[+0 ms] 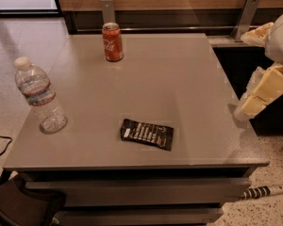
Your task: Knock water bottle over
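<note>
The water bottle [40, 95], clear ribbed plastic with a white cap and a pale blue-and-red label, stands upright by the tabletop's [179, 79] left edge, toward its near corner. The claw [257, 95] hangs just off the tabletop's right edge.
</note>
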Robot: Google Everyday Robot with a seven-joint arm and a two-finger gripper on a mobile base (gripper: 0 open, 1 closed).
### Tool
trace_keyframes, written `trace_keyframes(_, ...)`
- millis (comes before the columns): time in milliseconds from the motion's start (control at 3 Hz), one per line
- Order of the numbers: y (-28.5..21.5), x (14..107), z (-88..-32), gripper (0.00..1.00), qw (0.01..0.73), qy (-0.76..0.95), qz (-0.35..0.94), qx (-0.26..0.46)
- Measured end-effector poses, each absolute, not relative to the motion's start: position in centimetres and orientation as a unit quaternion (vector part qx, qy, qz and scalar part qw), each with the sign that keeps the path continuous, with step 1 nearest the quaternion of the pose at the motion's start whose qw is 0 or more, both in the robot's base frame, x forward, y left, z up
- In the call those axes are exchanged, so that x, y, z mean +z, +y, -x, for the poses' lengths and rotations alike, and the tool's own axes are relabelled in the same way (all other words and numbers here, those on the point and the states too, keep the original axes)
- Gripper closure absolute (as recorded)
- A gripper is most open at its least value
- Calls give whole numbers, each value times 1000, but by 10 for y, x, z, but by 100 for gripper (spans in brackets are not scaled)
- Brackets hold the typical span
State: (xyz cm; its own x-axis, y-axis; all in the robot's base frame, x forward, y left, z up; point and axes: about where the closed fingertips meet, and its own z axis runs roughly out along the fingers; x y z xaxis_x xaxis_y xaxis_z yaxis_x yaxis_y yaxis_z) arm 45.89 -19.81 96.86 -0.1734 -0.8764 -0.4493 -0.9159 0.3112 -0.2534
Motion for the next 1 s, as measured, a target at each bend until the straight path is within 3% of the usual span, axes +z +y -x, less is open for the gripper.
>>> trace_keyframes(1000,-87,951,-460,0,446,683,529,233)
